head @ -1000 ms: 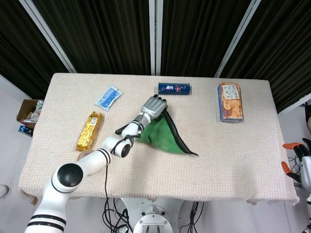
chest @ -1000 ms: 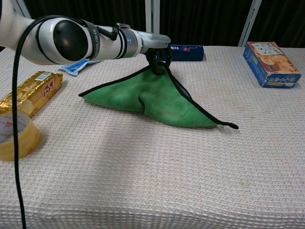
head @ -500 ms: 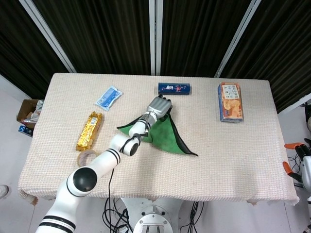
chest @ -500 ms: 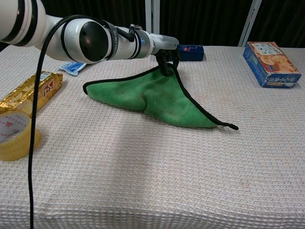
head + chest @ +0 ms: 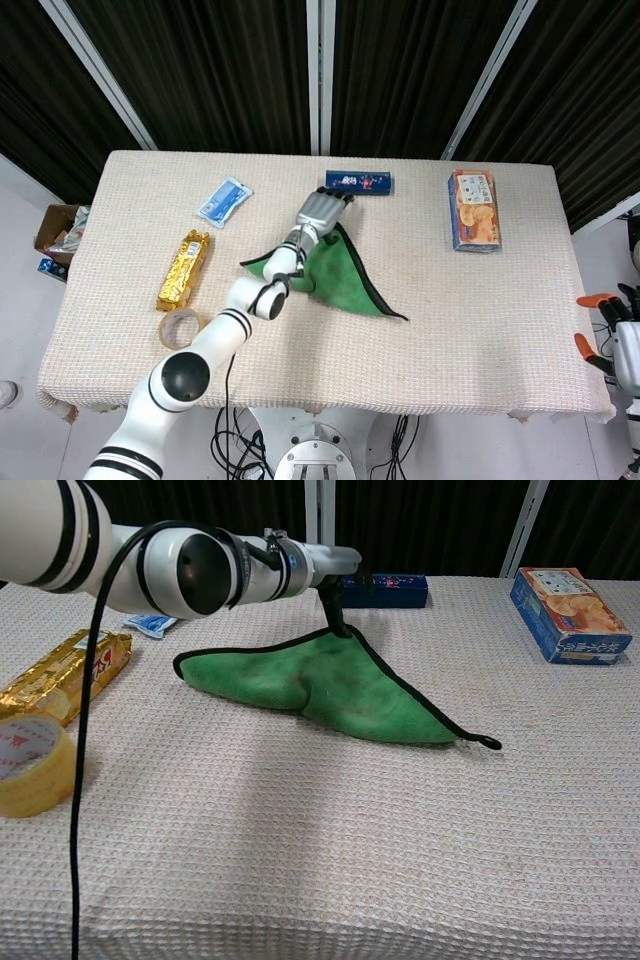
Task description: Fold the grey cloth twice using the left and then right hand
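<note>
Your left hand (image 5: pixel 322 211) has let go of the far corner of the cloth (image 5: pixel 340 685), which lies folded in a green triangle on the bench (image 5: pixel 480 310). The blue box (image 5: pixel 358 182) sits just beyond the cloth. Your right hand (image 5: pixel 628 335) hangs off the bench's edge, well away from the cloth; its fingers are open.

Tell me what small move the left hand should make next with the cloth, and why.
Probably lift away from the cloth. The left hand has let go of the far corner of the green cloth, which is already doubled into a triangle on the table, so this fold looks nearly laid.
</note>
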{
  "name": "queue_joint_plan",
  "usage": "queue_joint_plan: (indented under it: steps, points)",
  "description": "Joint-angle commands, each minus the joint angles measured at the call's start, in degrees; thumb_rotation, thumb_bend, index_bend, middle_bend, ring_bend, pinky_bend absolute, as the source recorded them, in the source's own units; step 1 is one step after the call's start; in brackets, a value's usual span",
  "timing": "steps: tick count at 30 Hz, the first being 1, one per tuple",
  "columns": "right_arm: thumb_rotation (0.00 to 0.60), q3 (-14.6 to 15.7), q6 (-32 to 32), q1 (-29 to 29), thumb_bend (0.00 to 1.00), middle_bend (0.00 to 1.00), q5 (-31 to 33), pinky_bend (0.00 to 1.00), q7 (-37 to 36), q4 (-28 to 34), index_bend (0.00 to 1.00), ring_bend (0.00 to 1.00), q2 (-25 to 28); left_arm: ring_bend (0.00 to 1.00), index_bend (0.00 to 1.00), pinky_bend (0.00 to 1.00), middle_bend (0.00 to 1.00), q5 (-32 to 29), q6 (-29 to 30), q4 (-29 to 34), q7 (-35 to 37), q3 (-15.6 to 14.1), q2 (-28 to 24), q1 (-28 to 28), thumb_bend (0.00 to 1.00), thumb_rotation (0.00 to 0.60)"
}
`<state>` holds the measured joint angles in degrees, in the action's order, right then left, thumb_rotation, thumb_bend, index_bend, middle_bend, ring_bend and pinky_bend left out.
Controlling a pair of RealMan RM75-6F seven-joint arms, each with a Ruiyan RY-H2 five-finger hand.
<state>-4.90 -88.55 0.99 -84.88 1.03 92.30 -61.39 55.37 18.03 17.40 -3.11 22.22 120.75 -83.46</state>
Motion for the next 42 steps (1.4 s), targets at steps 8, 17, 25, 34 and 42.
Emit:
queue_joint_plan:
  steps: [8,17,25,34,42]
  points:
    - [0.6,5.1,7.5,3.3,0.17,0.28,-6.6,0.1,-1.2,4.1,0.38,0.1,-2.4,0.14,0.1,0.12,0.04,1.3,22.0,38.1,-4.5,-1.5,-23.3,17.9,0.21,0.6]
    - [0.6,0.9,19.9,11.2,0.16,0.22,1.9,0.09,4.3,7.3,0.38,0.04,-11.4,0.14,0.13,0.12,0.05,3.3,41.1,70.1,-15.8,-9.2,-41.4,33.6,0.21,0.6]
    - [0.6,-4.7,25.5,17.0,0.16,0.21,14.3,0.07,8.5,9.0,0.42,0.01,-20.9,0.14,0.16,0.12,0.06,13.9,51.3,80.6,-15.4,-16.2,-46.7,42.6,0.21,0.6]
    - [0.6,-7.7,27.0,21.7,0.16,0.21,24.4,0.06,12.6,3.4,0.47,0.01,-31.4,0.14,0.16,0.12,0.06,19.6,54.9,82.9,-11.0,-18.0,-48.6,47.2,0.21,0.6]
    - [0.6,-8.8,26.9,24.6,0.18,0.22,28.0,0.05,14.6,-2.7,0.51,0.01,-37.2,0.14,0.16,0.12,0.06,21.2,54.5,82.5,-7.9,-17.5,-49.0,48.7,0.21,0.6]
